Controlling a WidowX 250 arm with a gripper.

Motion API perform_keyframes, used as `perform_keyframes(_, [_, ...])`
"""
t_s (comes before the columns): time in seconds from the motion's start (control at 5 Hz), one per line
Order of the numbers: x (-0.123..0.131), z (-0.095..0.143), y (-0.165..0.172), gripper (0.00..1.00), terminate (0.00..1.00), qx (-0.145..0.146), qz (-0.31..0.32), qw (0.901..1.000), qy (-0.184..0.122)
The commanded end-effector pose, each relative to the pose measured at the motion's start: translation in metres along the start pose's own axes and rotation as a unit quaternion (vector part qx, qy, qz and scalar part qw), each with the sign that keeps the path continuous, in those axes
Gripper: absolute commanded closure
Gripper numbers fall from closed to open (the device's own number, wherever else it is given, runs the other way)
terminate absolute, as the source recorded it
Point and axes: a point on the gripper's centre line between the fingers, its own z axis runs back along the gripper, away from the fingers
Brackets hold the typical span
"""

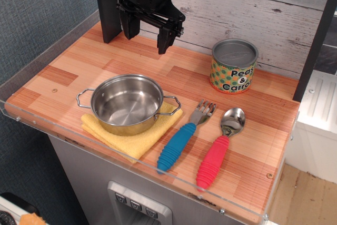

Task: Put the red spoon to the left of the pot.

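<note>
- Wooden plank surface (pixel 68 72), striped in light and reddish tones, edged by a clear rim at front and left.
- Yellow cloth (pixel 138 136) lying flat on it at front left, under the pot (pixel 127 103).
- Just right of the pot: blue-handled fork (pixel 184 136), tines away from the front edge.
- Further right of the pot, beside the fork but apart from it: red spoon (pixel 220 148), bowl toward the back.
- Behind and right of the pot, well apart: printed tin can (pixel 233 66), upright.
</note>
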Motion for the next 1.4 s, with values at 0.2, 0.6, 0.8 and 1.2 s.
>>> perform_keyframes(0.2, [-0.009, 0.008, -0.014, 0.00, 0.00, -0.005, 0.025, 0.9997, -0.005])
perform_keyframes(0.6, [-0.025, 0.028, -0.054, 0.00, 0.00, -0.034, 0.027, 0.9989, -0.017])
perform_keyframes(0.8, [-0.034, 0.032, -0.082, 0.00, 0.00, -0.054, 0.022, 0.9983, -0.007])
perform_keyframes(1.2, [-0.050, 0.025, -0.125, 0.00, 0.00, -0.114, 0.010, 0.9932, 0.023])
